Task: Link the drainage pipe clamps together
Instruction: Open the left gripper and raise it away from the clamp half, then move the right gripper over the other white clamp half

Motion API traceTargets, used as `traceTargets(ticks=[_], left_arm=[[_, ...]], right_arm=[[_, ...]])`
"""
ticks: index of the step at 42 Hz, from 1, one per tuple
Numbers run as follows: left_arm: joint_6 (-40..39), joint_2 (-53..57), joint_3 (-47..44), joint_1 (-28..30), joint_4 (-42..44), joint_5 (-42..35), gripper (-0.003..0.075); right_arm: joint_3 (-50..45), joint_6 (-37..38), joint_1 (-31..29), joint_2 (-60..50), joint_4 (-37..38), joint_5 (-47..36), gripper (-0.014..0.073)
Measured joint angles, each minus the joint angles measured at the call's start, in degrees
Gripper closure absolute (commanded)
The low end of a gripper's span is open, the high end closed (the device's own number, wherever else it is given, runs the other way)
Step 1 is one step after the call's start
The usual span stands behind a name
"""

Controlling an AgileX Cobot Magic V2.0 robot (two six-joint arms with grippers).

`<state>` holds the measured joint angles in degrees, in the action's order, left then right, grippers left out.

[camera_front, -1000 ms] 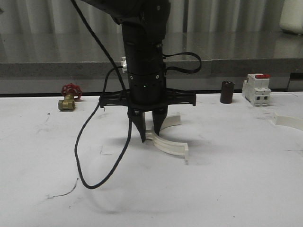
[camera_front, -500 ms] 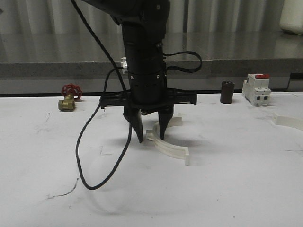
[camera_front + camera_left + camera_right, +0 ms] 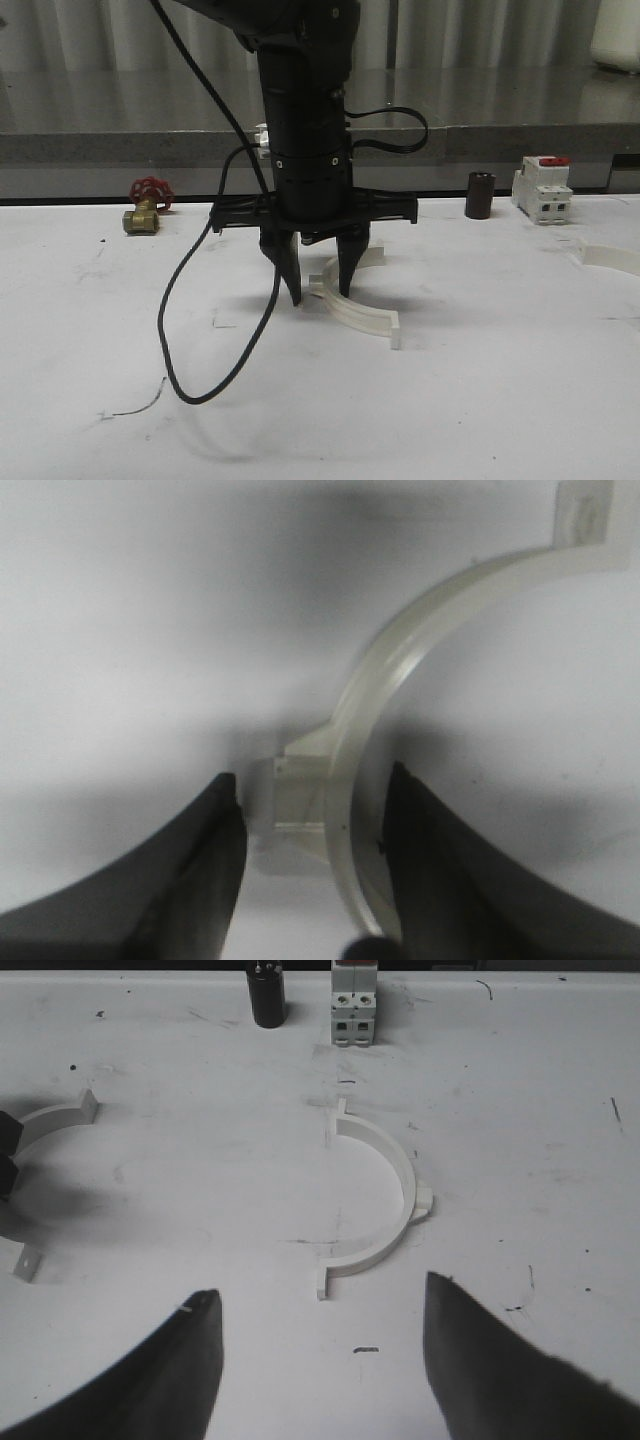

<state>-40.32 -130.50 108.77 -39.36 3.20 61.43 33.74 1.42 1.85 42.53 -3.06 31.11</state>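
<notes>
Left gripper [image 3: 319,292] straight down over one white half-ring clamp [image 3: 357,308], tips at the table. Fingers spread apart, one on each side of the band where a little square tab sticks out, seen close in the left wrist view [image 3: 300,800]. Inner side of one finger [image 3: 410,850] right against the band; other finger with a small gap to the tab. Not pinching, by the look of it. Band curving away from that gripper toward the white boxy switch [image 3: 542,188], far end tab lying flat on the table.

Second half-ring clamp [image 3: 385,1200] well apart from the first, nearer that switch, lying flat below the right gripper [image 3: 318,1360]. Right gripper wide open, holding nothing. Open side of this half ring facing toward the first clamp.

Likely next: move away from the first band, leaving it where it lies.
</notes>
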Motion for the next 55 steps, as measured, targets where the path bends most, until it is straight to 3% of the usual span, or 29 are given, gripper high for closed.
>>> traceTargets(ticks=[7,21,26,33,55], left_arm=[[4.06,0.38,2.97,0.00,2.21,3.96,0.0398],[28.30,13.96,5.10,0.00,4.15,8.71,0.0398],[35.43,20.02,3.63,1.82,1.13,8.82,0.0398],[43.16,29.40,-3.72,6.22,-4.83,5.94,0.0398],[44.53,64.93,-41.95,7.11,-4.57,-9.18,0.0398]], right_arm=[[0.00,0.00,0.00,0.00,0.00,0.00,0.0124],[0.00,0.00,0.00,0.00,0.00,0.00,0.0124],[0.00,0.00,0.00,0.00,0.00,0.00,0.0124],[0.00,0.00,0.00,0.00,0.00,0.00,0.0124],[0.00,0.00,0.00,0.00,0.00,0.00,0.0124]])
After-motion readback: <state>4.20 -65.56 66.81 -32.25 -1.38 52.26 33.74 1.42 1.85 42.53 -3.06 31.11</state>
